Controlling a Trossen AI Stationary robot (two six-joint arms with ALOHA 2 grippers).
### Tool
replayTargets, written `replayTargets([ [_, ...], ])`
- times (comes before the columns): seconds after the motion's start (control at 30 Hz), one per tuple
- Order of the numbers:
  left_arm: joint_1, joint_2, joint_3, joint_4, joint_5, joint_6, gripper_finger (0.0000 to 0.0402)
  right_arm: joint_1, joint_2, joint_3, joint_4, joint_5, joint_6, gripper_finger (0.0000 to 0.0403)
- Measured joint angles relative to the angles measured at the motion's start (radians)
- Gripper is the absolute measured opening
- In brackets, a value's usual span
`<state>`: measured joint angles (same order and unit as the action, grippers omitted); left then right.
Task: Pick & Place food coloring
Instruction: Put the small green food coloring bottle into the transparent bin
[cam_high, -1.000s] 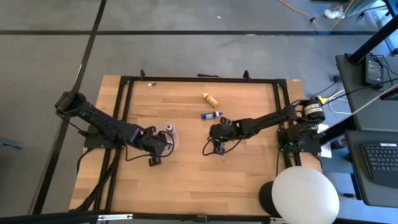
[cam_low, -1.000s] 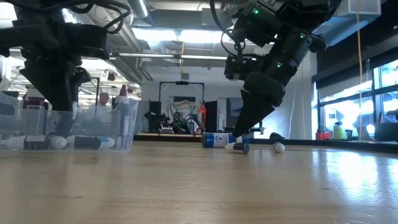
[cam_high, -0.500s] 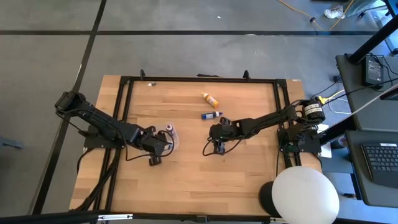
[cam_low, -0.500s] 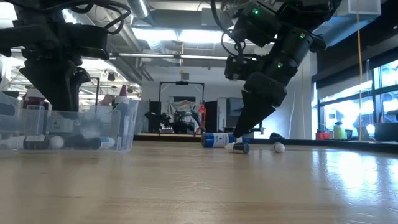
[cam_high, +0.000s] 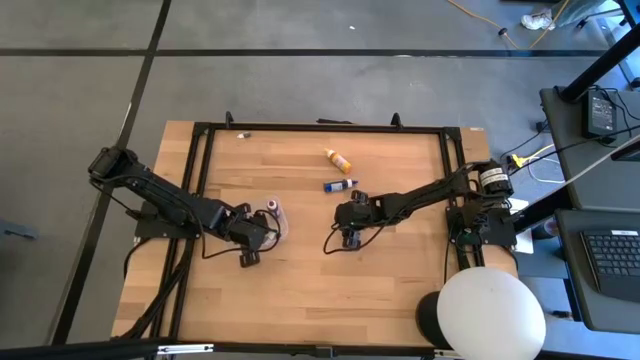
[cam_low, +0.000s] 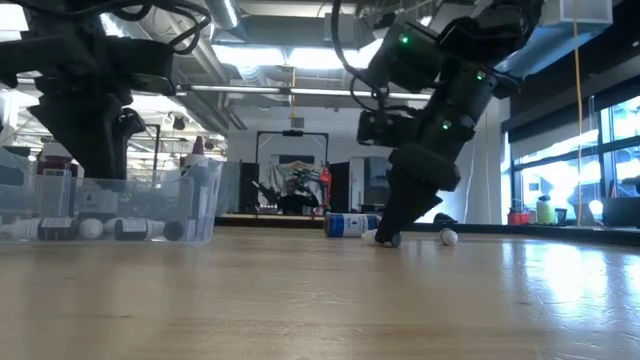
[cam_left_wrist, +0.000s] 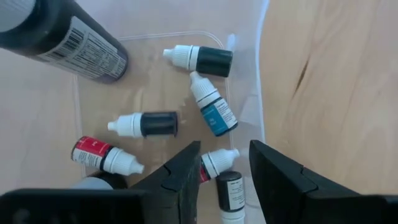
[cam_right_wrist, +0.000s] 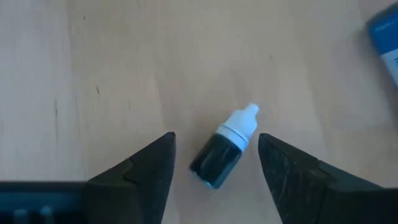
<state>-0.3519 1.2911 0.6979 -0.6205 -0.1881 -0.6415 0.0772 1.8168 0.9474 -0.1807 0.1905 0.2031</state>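
Pale matt wood table (cam_high: 300, 290), a clear glossy plastic tray (cam_left_wrist: 245, 93), and smooth plastic dropper bottles (cam_left_wrist: 213, 111) with paper labels.

The left arm reaches in from the tabletop's (cam_high: 300, 290) left edge, its elbow bent, and its gripper (cam_high: 262, 231) hangs left of centre, wrist pointing down. Its two dark fingers (cam_left_wrist: 182, 176) are parted with a clear gap. The right arm stretches from the right edge toward the middle, forearm sloping down steeply. Its gripper (cam_high: 345, 237) sits low, close above the wood, its fingers (cam_right_wrist: 146, 168) spread wide and holding nothing.
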Motion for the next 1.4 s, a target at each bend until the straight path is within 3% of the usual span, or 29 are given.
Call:
replayTargets([
  [0.23, -0.007, -0.063, 0.0, 0.024, -0.016, 0.007, 0.0136, -0.005, -0.002, 0.001, 0.003, -0.001, -0.002, 0.0163],
  [0.43, -0.009, -0.16, 0.001, 0.043, -0.168, 0.023, 0.0133, -0.009, -0.002, 0.001, -0.021, -0.025, 0.024, 0.011],
  [0.63, -0.009, -0.2, 0.001, 0.092, -0.302, 0.063, 0.0134, -0.012, -0.001, 0.001, -0.016, -0.027, -0.006, 0.0082],
  [0.97, -0.012, -0.194, -0.026, 0.252, -0.411, 0.205, 0.0133, -0.015, 0.0, 0.034, -0.01, -0.026, -0.061, 0.0073],
  [1.2, -0.014, -0.193, -0.108, 0.418, -0.359, 0.328, 0.0134, -0.015, 0.0, 0.142, 0.014, -0.024, -0.192, 0.0073],
  [1.4, -0.014, -0.193, -0.166, 0.533, -0.337, 0.405, 0.0129, -0.01, 0.0, 0.216, 0.201, -0.071, -0.318, 0.0073],
])
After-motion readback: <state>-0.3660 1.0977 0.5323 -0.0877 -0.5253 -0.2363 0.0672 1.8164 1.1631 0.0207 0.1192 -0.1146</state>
